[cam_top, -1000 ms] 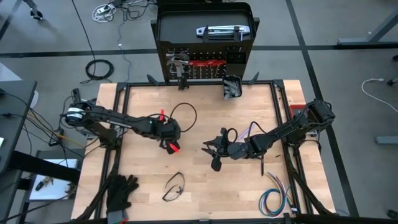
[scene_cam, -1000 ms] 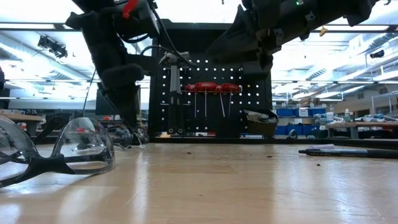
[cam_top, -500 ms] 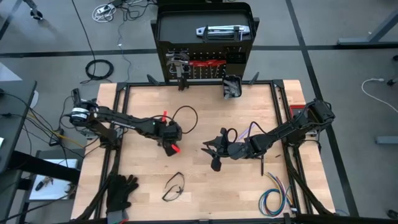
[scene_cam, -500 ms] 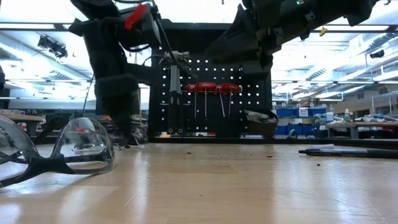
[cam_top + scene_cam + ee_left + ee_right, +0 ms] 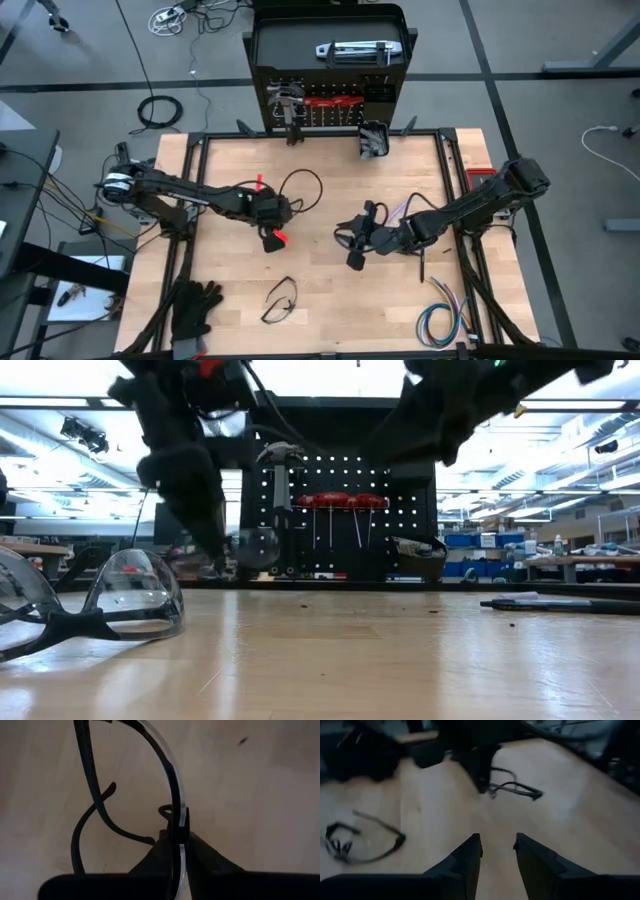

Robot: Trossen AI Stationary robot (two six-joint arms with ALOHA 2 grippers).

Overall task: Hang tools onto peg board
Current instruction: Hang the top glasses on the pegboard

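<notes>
My left gripper point(image 5: 283, 205) is shut on a pair of clear safety glasses point(image 5: 303, 186) with a black frame, left of the table's middle. My right gripper point(image 5: 497, 851) stands open over the table's middle point(image 5: 352, 240), with nothing between its fingers. The black peg board point(image 5: 330, 60) stands upright at the far edge. A hammer point(image 5: 278, 470) and red-handled screwdrivers point(image 5: 335, 500) hang on it, and a silver tool point(image 5: 358, 48) lies on its top. A slim black pen-like thing lies on the table at the right. My left gripper pinches the glasses' clear lens point(image 5: 179, 822) between its two fingers, close to the nose piece point(image 5: 165, 810). The fingers slant down from above and from the table's left. The lens point(image 5: 255, 546) is raised above the table. Whether the temples point(image 5: 90, 810) still touch the wood, I cannot tell.
A second pair of glasses point(image 5: 280, 300) lies near the front edge, black gloves point(image 5: 195, 310) at the front left, a coloured wire bundle point(image 5: 440, 320) at the front right. A small black bin point(image 5: 372, 138) sits at the board's foot.
My left gripper has rolled and shut on the glasses' lens. The lens, which lay low by the table, now stands raised above it. My right gripper has tipped a little and its arm has shifted slightly sideways.
</notes>
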